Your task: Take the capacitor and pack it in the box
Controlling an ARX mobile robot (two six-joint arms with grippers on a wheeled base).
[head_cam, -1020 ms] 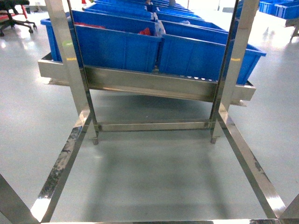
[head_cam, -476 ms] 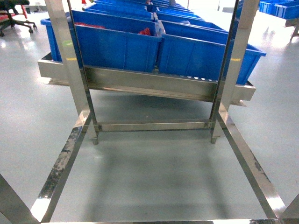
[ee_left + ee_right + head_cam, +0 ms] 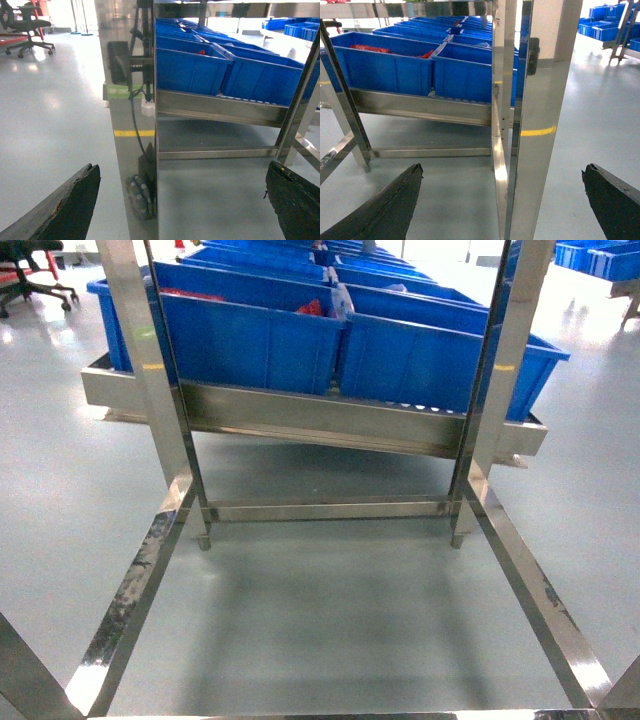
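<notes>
Capacitor: none identifiable, pink box not in any view | left gripper (image 3: 182, 200): jaws wide apart, empty, beside steel post (image 3: 131, 120) | blue bins (image 3: 350, 340): ahead on rack, red items inside | right gripper (image 3: 502, 200): spread open, empty | risk: arms clipping rack uprights (image 3: 160, 390) when reaching in; wrong bin likely.

Left gripper (image 3: 182, 200): fingers spread; frame upright (image 3: 127, 115) ahead between them.
Bins (image 3: 192, 70): on the rack shelf (image 3: 220, 107), ahead and right of the upright.
Office chair (image 3: 27, 27): far left, behind.
Right gripper (image 3: 502, 200): rack post (image 3: 540, 115) ahead, bins beyond-left.
</notes>
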